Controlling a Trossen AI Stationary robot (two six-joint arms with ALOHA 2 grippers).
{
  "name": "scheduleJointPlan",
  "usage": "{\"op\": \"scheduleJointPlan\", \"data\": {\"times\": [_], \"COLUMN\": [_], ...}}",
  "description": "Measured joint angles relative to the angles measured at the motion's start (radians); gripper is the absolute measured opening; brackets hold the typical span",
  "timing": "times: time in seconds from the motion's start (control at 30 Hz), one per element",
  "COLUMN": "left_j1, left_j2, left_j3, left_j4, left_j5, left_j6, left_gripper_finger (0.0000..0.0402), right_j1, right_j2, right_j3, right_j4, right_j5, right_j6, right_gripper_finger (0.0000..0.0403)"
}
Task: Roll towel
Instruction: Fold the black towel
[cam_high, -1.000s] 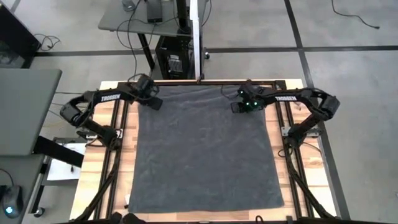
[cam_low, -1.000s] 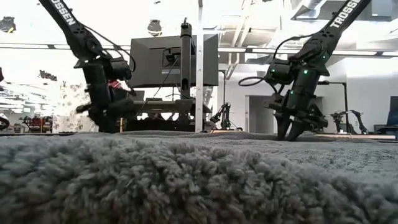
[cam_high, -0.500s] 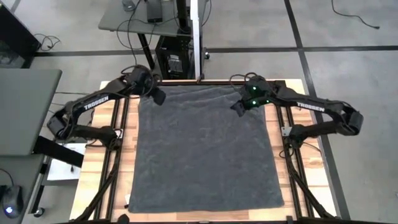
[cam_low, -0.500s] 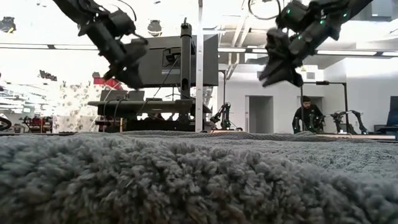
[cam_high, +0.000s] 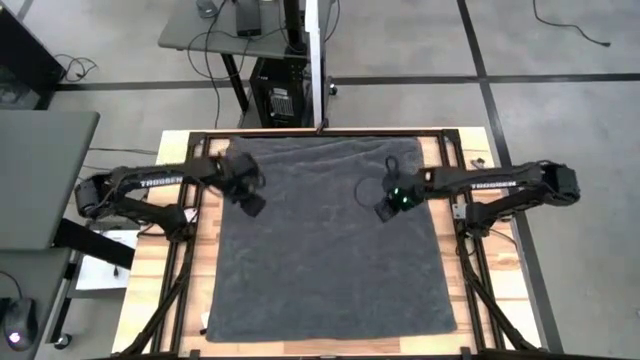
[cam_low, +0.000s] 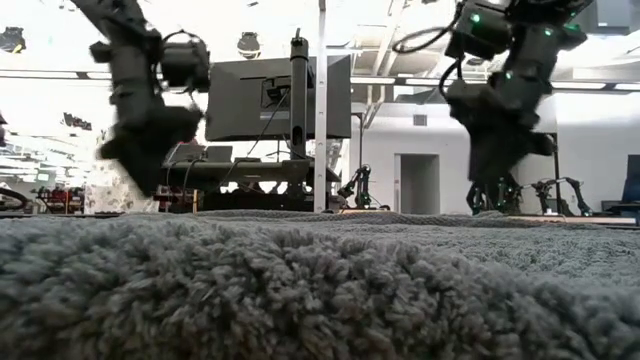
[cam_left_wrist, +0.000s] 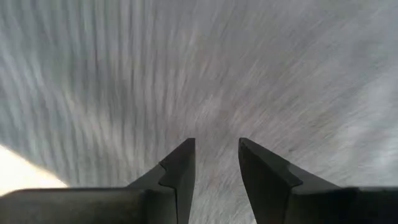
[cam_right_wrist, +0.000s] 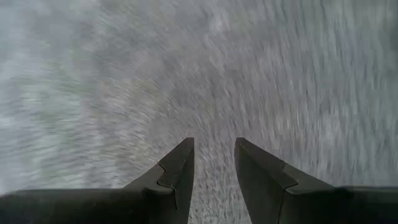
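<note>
A wooden worktop (cam_high: 150, 265) on a grey floor, with a monitor stand at its far side, carries the towel (cam_high: 330, 270) — spread flat and unrolled, covering the middle of the board, with bare wood at both sides, its long axis running from the far edge toward the near edge. Both arms hang over its far half, side by side across the width: the left pincer (cam_high: 253, 203) near the towel's left border, the right pincer (cam_high: 384, 209) well inside the right border. Each is about equally near the far hem, which lies behind both, back toward the monitor stand, so neither arm has the advantage. In the wrist views the left pincer (cam_left_wrist: 216, 163) and right pincer (cam_right_wrist: 213, 160) each show a narrow gap between the fingers, holding nothing, cloth directly below.
</note>
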Motion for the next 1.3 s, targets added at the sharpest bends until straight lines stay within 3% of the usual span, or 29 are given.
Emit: {"op": "scheduleJointPlan", "data": {"times": [0.13,0.33,0.67,0.83,1.03,1.3], "left_j1": [-0.087,-0.191,-0.25,-0.265,-0.287,-0.251], "left_j2": [0.0,-0.009,-0.015,-0.014,-0.014,-0.024], "left_j3": [-0.116,-0.158,-0.152,-0.153,-0.154,-0.078], "left_j4": [0.107,0.122,0.116,0.115,0.115,0.019], "left_j5": [-0.006,-0.021,-0.008,0.063,0.084,0.075], "left_j6": [-0.165,-0.252,-0.268,-0.22,-0.179,-0.128], "left_gripper_finger": [0.0106,0.0106,0.0106,0.0106,0.0106,0.0106], "right_j1": [0.061,0.134,0.265,0.308,0.397,0.348], "right_j2": [0.063,0.151,0.162,0.162,0.162,0.113], "right_j3": [-0.037,-0.046,-0.045,-0.045,-0.044,-0.011], "right_j4": [0.037,0.047,0.077,0.098,0.106,0.099], "right_j5": [0.035,0.014,-0.032,-0.101,-0.106,-0.106], "right_j6": [0.078,0.122,0.245,0.286,0.375,0.3], "right_gripper_finger": [0.0108,0.0108,0.0108,0.0108,0.0108,0.0108]}}
